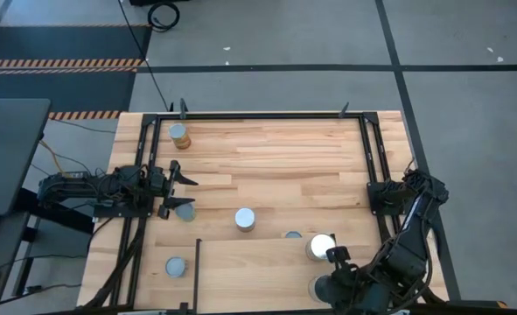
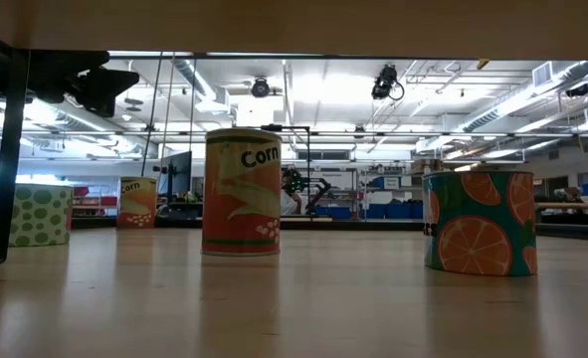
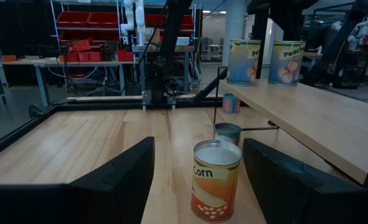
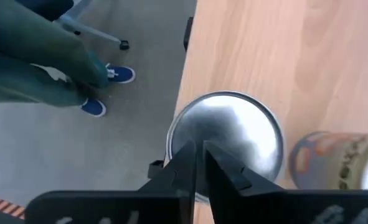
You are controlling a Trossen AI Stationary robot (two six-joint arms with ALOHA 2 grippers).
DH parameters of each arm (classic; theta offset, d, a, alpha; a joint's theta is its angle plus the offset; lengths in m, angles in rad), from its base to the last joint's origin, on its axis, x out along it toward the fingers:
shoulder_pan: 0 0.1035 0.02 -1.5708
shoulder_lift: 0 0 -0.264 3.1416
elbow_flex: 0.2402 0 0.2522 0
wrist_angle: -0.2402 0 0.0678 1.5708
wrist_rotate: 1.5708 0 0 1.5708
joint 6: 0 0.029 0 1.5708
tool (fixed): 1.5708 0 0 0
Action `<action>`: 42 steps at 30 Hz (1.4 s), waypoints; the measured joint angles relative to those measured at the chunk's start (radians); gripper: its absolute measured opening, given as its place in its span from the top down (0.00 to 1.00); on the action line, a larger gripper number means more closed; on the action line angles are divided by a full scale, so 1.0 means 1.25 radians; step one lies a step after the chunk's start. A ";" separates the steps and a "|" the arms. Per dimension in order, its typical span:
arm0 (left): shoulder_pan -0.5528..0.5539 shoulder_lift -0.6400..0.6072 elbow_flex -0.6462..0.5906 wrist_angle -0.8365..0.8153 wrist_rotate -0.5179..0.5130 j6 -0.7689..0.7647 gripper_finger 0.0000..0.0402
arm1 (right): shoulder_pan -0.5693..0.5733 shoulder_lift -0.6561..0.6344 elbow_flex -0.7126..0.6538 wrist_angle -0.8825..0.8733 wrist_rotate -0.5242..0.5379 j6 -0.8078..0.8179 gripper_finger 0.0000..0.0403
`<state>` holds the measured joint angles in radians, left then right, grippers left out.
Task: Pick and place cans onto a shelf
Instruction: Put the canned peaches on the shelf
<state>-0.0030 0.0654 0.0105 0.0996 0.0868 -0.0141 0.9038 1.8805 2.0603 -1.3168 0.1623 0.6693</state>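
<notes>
The right gripper (image 4: 199, 149) is working at about 5 o'clock on the table, near the edge. Its two fingers are pressing tight together, with nothing between them. They are hanging right over the round top of a silver can (image 4: 233, 134). That can is standing at the very edge of the wood, and the floor is showing just past it. A second can (image 4: 339, 158) with an orange label is standing just beside it.

The left gripper (image 3: 198, 146) is waiting at about 9 o'clock. Its fingers are standing wide apart and holding nothing. A corn can (image 3: 216, 180) is standing a little ahead of them. The shelf (image 3: 308, 118) is running along one side of the table, and two peach cans (image 3: 245, 62) are already standing on it.

I think the right arm is trying to pick up the silver can, but it is not gripping it. Shut fingers on top of a lid are not going to lift anything. To do this well, the fingers need to be opening wider than the can first. Then they need to be going down, one on each side of the can, at about 3 and 9 o'clock of its top. They need to be squeezing the sides, not the lid.

The arm needs to be going slowly here. A push toward the edge is likely to knock the can off onto the floor. The neighbour can is close too, so one finger needs to be slipping between the two cans without bumping it.
</notes>
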 joint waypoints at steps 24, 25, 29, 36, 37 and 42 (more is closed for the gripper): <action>0.000 0.000 0.000 0.001 0.000 0.000 0.38 | -0.041 -0.019 -0.049 0.040 -0.046 -0.083 0.93; 0.000 0.000 0.000 0.001 0.000 0.000 0.38 | -0.043 -0.019 -0.049 0.043 -0.047 -0.084 0.94; 0.000 0.000 0.000 0.000 0.000 0.000 0.38 | -0.046 -0.019 -0.049 0.045 -0.083 -0.084 0.94; 0.000 0.000 0.000 0.000 0.000 0.000 0.38 | -0.045 -0.019 -0.049 0.035 -0.104 -0.075 0.94; 0.000 0.000 0.000 0.000 0.000 0.000 0.38 | -0.045 -0.019 -0.048 0.034 -0.104 -0.075 0.94; 0.000 0.000 0.000 0.000 0.000 0.000 0.38 | -0.045 -0.019 -0.048 0.025 -0.120 -0.063 0.96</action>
<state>-0.0029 0.0654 0.0105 0.0998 0.0868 -0.0141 0.8474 1.8568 2.0006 -1.2850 0.0129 0.5911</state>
